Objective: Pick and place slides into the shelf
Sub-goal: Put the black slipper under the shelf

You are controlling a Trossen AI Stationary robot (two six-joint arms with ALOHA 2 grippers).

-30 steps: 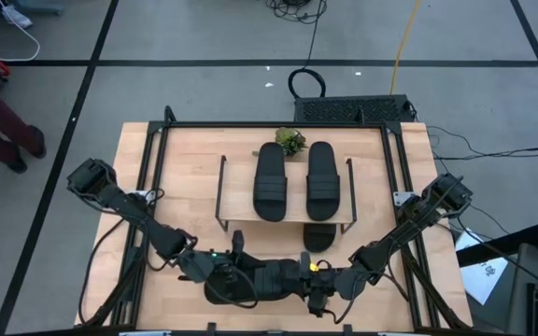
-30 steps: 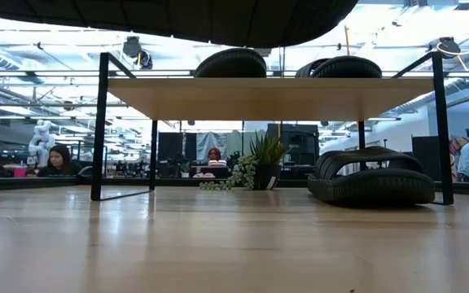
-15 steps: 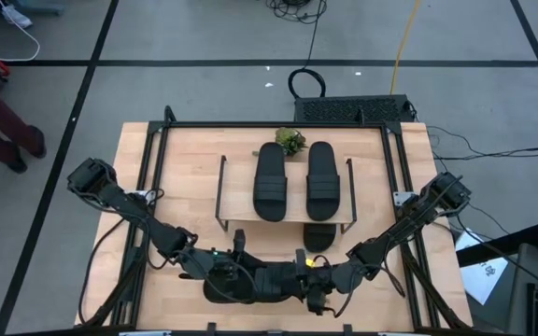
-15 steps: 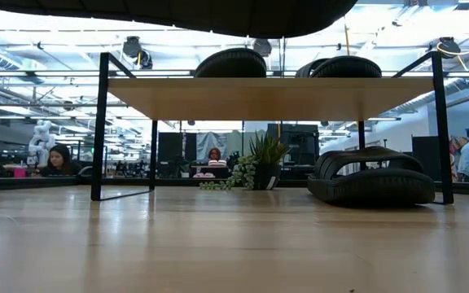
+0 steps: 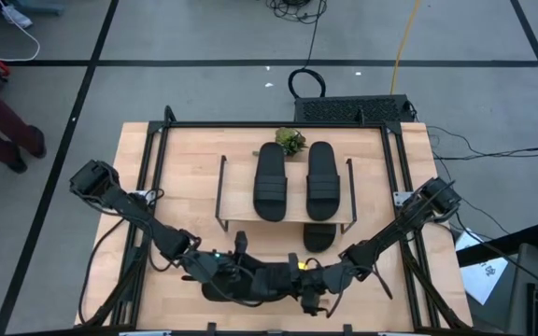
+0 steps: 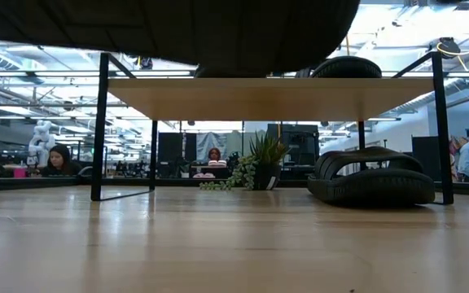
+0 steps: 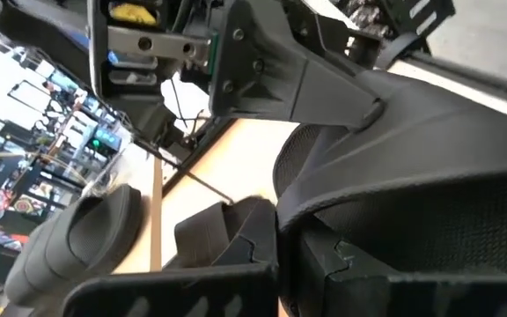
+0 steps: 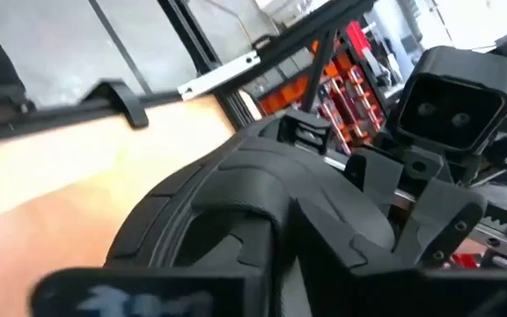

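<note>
Two black slides (image 5: 270, 180) (image 5: 322, 179) lie side by side on the shelf's light top board (image 5: 289, 217). A third slide (image 6: 372, 176) rests on its sole under that board. The fourth slide (image 5: 261, 280) hangs above the table near its front edge, and its dark underside (image 6: 218, 28) fills the top of the low view. My left gripper (image 5: 234, 271) is shut on the slide near its middle. My right gripper (image 5: 299, 278) is at its right end, closed on it. My left gripper holds the slide near its middle, by the ribbed strap (image 7: 385, 167), coming level from the table's left. Its own fingers hide the exact spot. The slide is lifted clear of the table and lies crosswise, left to right. My right gripper meets the slide's right end at the strap's arch (image 8: 253, 211), coming level from the table's right. The strap reaches right up to the fingers, whose pads are hidden. The slide hangs clear of the table between both grippers.
A small potted plant (image 5: 290, 140) stands behind the shelf at the far side. The shelf's black wire sides (image 6: 100, 122) (image 6: 439, 122) frame the lower tier, which has bare floor left of the third slide. People sit in the room beyond the table.
My right gripper has been closing at the held slide's right end. The slide stays lifted, but its underside now hangs lower in the low view and covers more of the shelf top.
</note>
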